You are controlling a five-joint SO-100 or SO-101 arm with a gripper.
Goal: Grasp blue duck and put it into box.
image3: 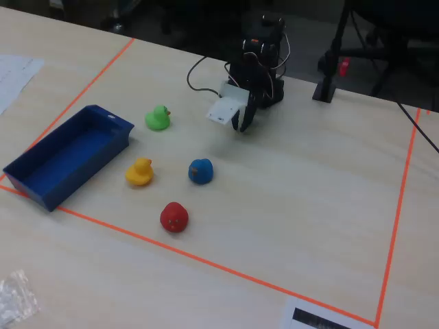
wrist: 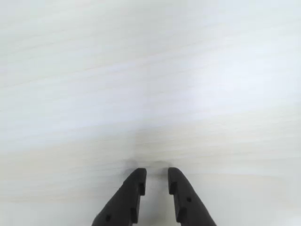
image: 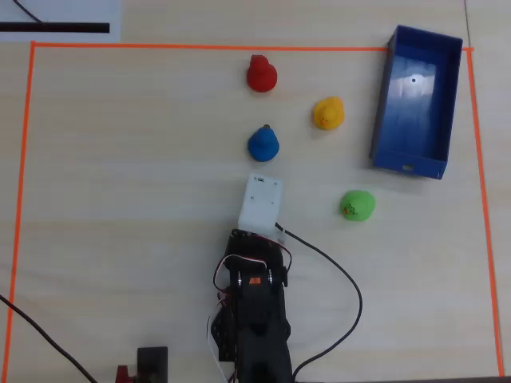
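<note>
The blue duck (image: 263, 144) sits on the pale wooden table, just ahead of the arm; in the fixed view (image3: 200, 171) it is below and left of the gripper. The box (image: 382, 96) is an empty dark-blue open tray at the right edge of the overhead view and at the left of the fixed view (image3: 89, 171). My gripper (wrist: 157, 175) points down at bare table, a short way from the duck, its black fingers (wrist: 136, 181) a narrow gap apart with nothing between them. It shows in the fixed view (image3: 241, 123). In the overhead view the white wrist housing (image: 261, 199) hides it.
A red duck (image: 261, 74), a yellow duck (image: 328, 113) and a green duck (image: 358, 205) stand around the blue one. Orange tape (image: 30, 159) frames the work area. A black cable (image: 343, 279) loops right of the arm base.
</note>
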